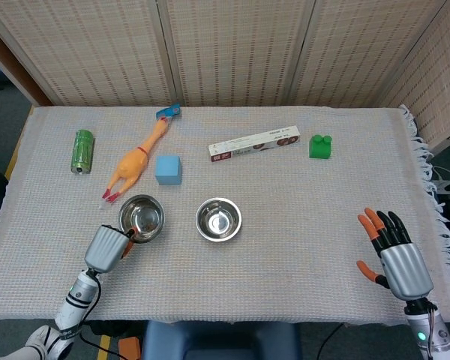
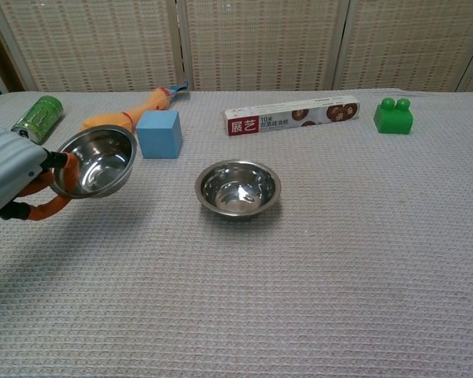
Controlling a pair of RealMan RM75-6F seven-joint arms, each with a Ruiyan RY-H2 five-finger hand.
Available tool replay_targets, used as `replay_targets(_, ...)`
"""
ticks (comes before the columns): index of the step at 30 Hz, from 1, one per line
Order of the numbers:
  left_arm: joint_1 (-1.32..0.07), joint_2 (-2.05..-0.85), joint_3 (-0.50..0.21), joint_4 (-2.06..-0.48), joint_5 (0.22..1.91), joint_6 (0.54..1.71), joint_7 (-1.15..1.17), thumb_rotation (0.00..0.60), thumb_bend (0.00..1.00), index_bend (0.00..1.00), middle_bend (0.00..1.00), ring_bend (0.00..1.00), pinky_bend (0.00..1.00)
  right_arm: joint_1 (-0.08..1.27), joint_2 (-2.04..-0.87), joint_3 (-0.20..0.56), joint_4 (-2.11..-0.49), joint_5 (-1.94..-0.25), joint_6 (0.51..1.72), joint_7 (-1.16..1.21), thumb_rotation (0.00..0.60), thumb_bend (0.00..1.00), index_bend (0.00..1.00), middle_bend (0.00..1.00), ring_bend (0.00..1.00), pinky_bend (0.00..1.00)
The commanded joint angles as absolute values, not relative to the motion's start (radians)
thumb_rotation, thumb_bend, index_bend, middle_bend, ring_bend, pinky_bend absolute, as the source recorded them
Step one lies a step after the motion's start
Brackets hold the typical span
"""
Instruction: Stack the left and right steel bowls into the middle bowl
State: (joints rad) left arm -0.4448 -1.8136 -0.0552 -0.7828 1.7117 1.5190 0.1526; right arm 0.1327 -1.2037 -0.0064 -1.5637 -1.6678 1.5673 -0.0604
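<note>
Non-task objects on the woven grey tablecloth (image 1: 300,225), seen against a backdrop of woven folding screens (image 1: 232,49). A green can (image 1: 82,151) lies on its side at far left; a yellow rubber chicken (image 1: 136,163) stretches diagonally beside a light blue cube (image 1: 168,169), the two just apart. A long printed box (image 1: 254,143) lies right of centre, and a green toy block (image 1: 320,146) sits near its right end.
</note>
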Motion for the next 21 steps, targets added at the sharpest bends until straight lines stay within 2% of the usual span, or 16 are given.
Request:
replay_targets(1,-0.512,-1.786,-0.089,-0.892,1.7,1.455,0.223,0.6,0.4,0.66,1.0,1.0,1.0,0.133,-1.201,0.0,-1.562,-1.659,1.562,-0.053,0.6,0.13,0.0,0.0,0.0,0.0)
replay_targets(10,-0.612,-1.806,-0.105,-1.036,1.693,1.324,0.385,0.6,0.4,0.64,1.0,1.0,1.0,0.137,-1.187,0.014,-1.559,-1.635,1.539,-0.015,0.6,0.13,0.0,0.0,0.0,0.0)
replay_targets(21,-0.701,-1.878,-0.135,-1.046,1.673,1.24,0.483,0.6,0.4,0.61,1.0,1.0,1.0,0.136,-1.166,0.015,-1.562,-1.637,1.529,0.025,0.6,0.13,0.0,0.0,0.0,0.0)
